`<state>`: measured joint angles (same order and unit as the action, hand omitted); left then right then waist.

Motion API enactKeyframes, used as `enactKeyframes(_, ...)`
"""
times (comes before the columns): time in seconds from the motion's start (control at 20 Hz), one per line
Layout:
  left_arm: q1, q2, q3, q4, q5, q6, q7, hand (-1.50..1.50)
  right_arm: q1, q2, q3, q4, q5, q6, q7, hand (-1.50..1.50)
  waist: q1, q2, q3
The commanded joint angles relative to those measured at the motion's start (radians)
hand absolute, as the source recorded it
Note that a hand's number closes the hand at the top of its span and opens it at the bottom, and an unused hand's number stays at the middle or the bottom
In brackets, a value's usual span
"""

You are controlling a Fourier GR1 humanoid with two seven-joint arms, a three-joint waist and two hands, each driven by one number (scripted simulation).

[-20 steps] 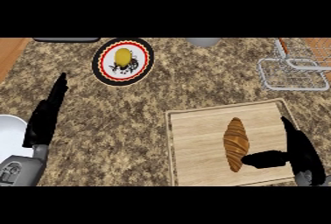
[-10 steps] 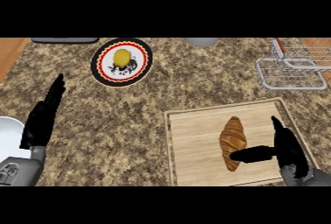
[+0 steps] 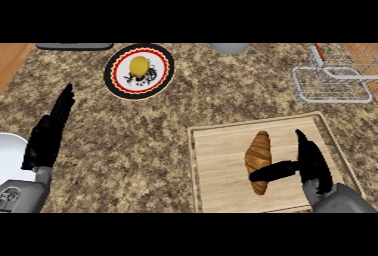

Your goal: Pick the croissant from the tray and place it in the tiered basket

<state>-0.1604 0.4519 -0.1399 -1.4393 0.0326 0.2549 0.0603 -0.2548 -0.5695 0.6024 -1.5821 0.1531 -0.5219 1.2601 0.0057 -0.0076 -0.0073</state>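
A brown croissant (image 3: 258, 155) lies lengthwise on the wooden tray (image 3: 221, 170) at the lower right. My right hand (image 3: 310, 162) stands just right of it with fingers straight and pointing away, and its thumb (image 3: 272, 171) reaches across the croissant's lower part. The fingers do not curl round the pastry. The wire tiered basket (image 3: 332, 80) stands at the far right edge of the counter. My left hand (image 3: 50, 132) rests open at the left, fingers up, away from everything.
A red-rimmed plate (image 3: 139, 71) with a yellow item sits at the back centre-left. A white dish (image 3: 11, 155) shows at the left edge, a grey round object (image 3: 230, 47) at the back, and granite counter lies between tray and basket.
My right hand has slid left over the tray toward the croissant, and its thumb now lies over the pastry's lower part. The left hand has barely moved.
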Motion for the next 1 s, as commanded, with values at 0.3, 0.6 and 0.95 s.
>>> enactKeyframes(0.3, -0.012, -0.005, 0.024, 0.012, 0.009, -0.034, -0.013, 0.00, -0.042, 0.129, 0.020, 0.089, -0.051, 0.066, 0.185, 1.50, 0.007, 0.009, 0.006)
enactKeyframes(0.6, -0.031, -0.028, 0.023, 0.052, -0.016, -0.021, -0.022, 0.00, -0.141, 0.081, 0.097, 0.108, 0.003, 0.159, 0.187, 1.50, 0.002, 0.009, 0.005)
enactKeyframes(0.95, -0.023, -0.029, 0.034, 0.015, -0.033, -0.017, 0.005, 0.00, -0.152, 0.164, 0.011, 0.089, 0.057, 0.024, 0.212, 1.50, -0.005, 0.005, 0.006)
